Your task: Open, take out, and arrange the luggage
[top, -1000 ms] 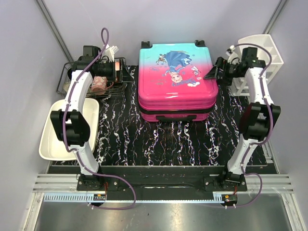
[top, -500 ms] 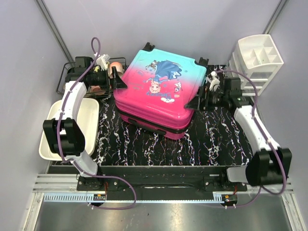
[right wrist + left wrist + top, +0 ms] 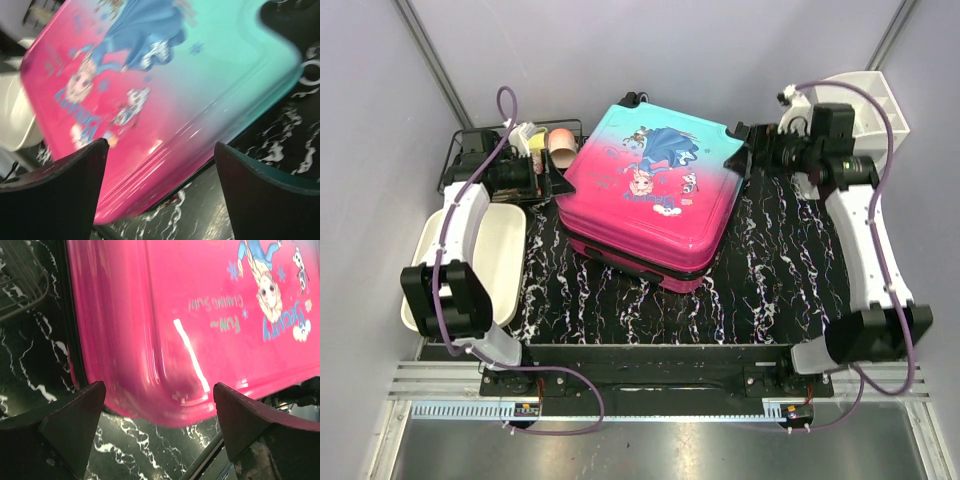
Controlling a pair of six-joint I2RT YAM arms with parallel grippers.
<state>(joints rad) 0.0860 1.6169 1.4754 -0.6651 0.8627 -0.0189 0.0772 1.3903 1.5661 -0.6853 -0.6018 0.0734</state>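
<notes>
A: Pink-and-teal hard shell, the luggage (image 3: 655, 195), is lying flat on the black marbled surface (image 3: 770, 290). Printed lid is facing up, teal end far, pink end near, whole case sitting askew to the surface's edges. Halves are meeting along the seam, so it is looking closed.

B: Noting the tools. Left tool (image 3: 560, 180) is hanging just beside the case's left edge, jaws standing wide, gripping nothing. Right tool (image 3: 740, 145) is sitting at the far teal corner, also spread wide, carrying nothing. Whether either finger is touching the shell, I am not managing to tell.

A: Both wrist views are agreeing: the lid is filling the gap between the fingers, nothing pinched.

B: Step in hand?

A: I am reading it as the opening stage, not yet properly begun. Arms are flanking the case, drawing away after turning it askew. Nothing is out of it yet.

B: Next move, I am judging, is calling for locating the zip or latch along the seam; no puller is showing in these views. Then one tool bracing the lower half while the other is lifting the lid edge.

A: Neighbours: wire basket (image 3: 450, 170) far left, white tub (image 3: 510, 265) near left, white organizer (image 3: 885, 100) far right. Lid is going to be needing swing room among them
</notes>
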